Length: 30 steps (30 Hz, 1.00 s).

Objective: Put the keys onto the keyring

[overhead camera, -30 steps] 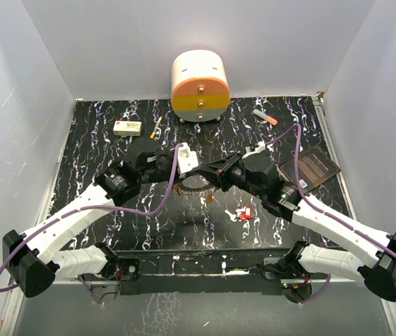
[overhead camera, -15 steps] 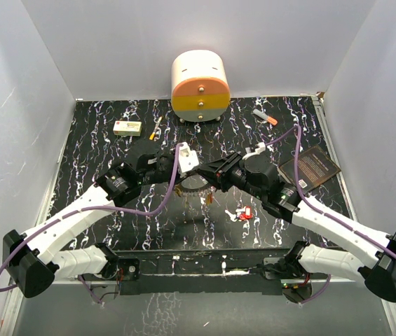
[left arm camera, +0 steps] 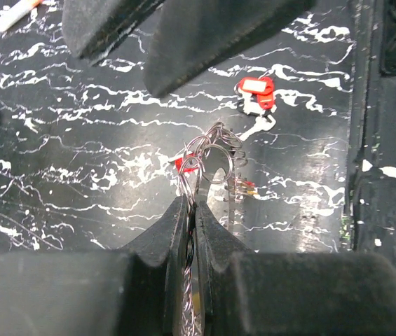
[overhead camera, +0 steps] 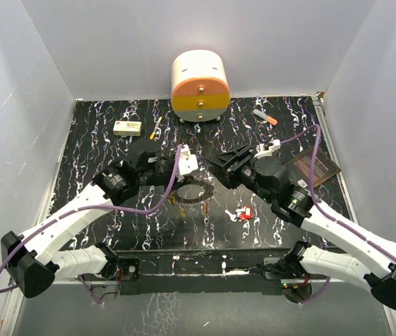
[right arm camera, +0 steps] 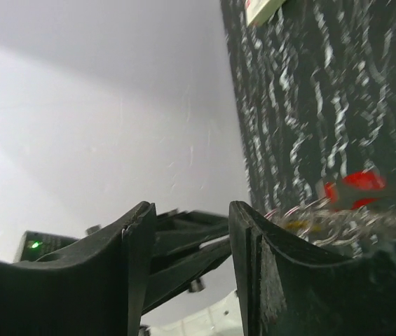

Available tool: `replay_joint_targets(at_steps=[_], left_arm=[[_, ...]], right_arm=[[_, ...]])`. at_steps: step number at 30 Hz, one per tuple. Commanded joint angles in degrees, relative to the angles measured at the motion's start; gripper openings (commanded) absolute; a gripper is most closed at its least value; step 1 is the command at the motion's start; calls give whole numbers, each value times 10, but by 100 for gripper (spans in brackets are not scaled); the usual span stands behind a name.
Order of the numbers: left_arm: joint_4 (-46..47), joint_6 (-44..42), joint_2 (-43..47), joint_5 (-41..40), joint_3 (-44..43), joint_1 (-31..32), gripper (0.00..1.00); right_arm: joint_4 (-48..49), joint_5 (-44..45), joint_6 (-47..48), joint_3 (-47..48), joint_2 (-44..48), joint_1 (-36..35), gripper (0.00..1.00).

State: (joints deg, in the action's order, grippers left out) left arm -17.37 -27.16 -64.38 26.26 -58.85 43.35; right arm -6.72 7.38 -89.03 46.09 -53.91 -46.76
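With my left fingers (left arm camera: 175,234) pinched shut on the keyring (left arm camera: 215,150) midway between the worktop's (overhead camera: 92,140) side edges and my right fingers (right arm camera: 134,266) spread empty, I fear the thin ring twisting loose once the keys (overhead camera: 243,213) get pushed on.

Right claw (right arm camera: 190,210) spread wide; red-headed key (right arm camera: 355,185) (blurred), marbled table (right arm camera: 303,84) beyond

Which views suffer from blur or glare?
Top external: sharp and evenly lit. Left wrist: white glare on the glossy table beside the keyring. Right wrist: table and red key blurred, and the pale wall fills half the frame.
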Motion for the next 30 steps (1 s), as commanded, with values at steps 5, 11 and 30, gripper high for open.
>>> replay_joint_targets(at_steps=[5,11,30], left_arm=[[-96,-35,45,83,-83,0,0],[-145,-92,54,60,-84,0,0],[-183,-172,66,16,-63,0,0]], right_arm=[[-102,111,272,38,66,20,49],[-112,126,396,22,91,23,38],[-303,-36,606,114,-71,222,54]])
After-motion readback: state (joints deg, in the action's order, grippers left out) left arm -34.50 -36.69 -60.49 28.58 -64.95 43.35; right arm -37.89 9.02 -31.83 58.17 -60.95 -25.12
